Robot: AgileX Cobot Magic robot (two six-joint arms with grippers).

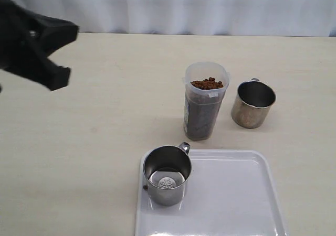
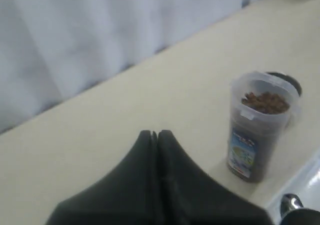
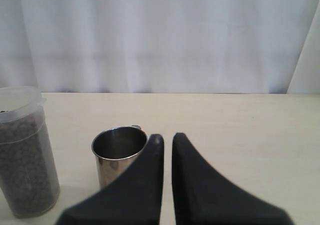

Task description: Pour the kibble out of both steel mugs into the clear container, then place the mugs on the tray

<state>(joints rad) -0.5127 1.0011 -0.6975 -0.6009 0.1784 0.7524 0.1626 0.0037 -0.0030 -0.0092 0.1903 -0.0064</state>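
Observation:
The clear container (image 1: 203, 102) stands mid-table, filled nearly to the top with kibble (image 1: 207, 83). One steel mug (image 1: 167, 174) stands empty on the far left corner of the white tray (image 1: 231, 199). The other steel mug (image 1: 253, 103) stands on the table just right of the container, and its inside looks dark. My left gripper (image 2: 156, 133) is shut on nothing. Its black body (image 1: 31, 50) hangs above the far left of the table, well away from the mugs. My right gripper (image 3: 166, 136) is shut and empty, next to the second mug (image 3: 116, 157) and out of the exterior view.
A single stray pellet (image 1: 145, 187) lies on the tray rim beside the mug. A white curtain (image 1: 173, 8) runs behind the far edge of the beige table (image 1: 105, 120). The tray reaches the near edge of the exterior view.

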